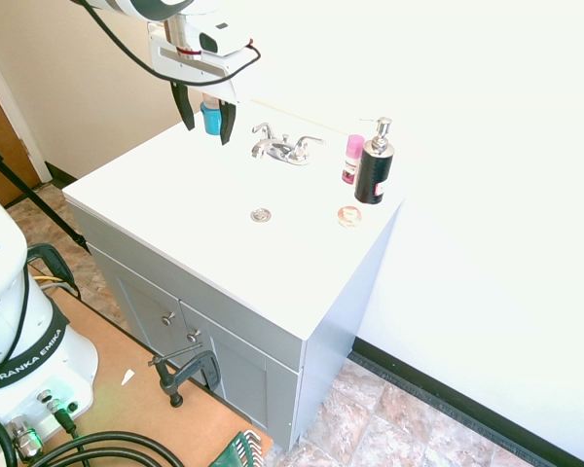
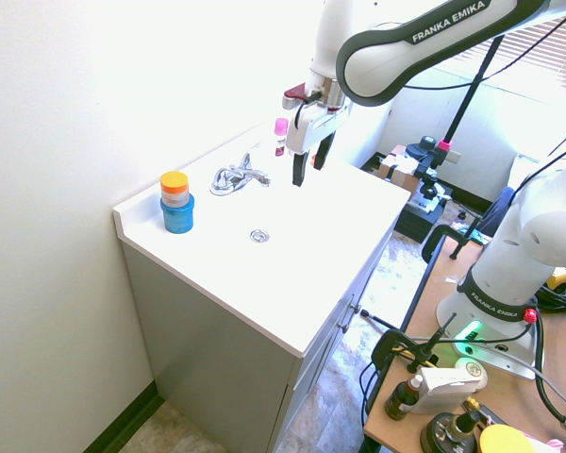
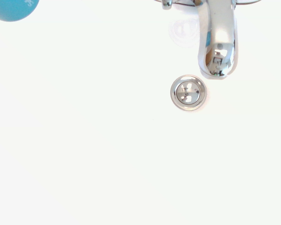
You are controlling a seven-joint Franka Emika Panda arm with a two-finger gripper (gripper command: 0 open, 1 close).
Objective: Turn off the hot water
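First exterior: black two-finger gripper (image 1: 205, 114) hangs spread apart and empty above the white vanity sink (image 1: 175, 209); chrome two-handle faucet (image 1: 285, 148) sits at its 4 o'clock, handles in a row along the back edge.

Second exterior: gripper (image 2: 310, 162) is clear of the faucet (image 2: 238, 176), which lies at 9 o'clock.

Wrist: spout (image 3: 217, 40) over round chrome drain (image 3: 188, 93).

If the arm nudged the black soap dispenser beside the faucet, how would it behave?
The black soap dispenser stands tall on a narrow base, so it would probably tip rather than slide. Its glossy body looks slippery. It stands near the counter's edge, so it might fall off.
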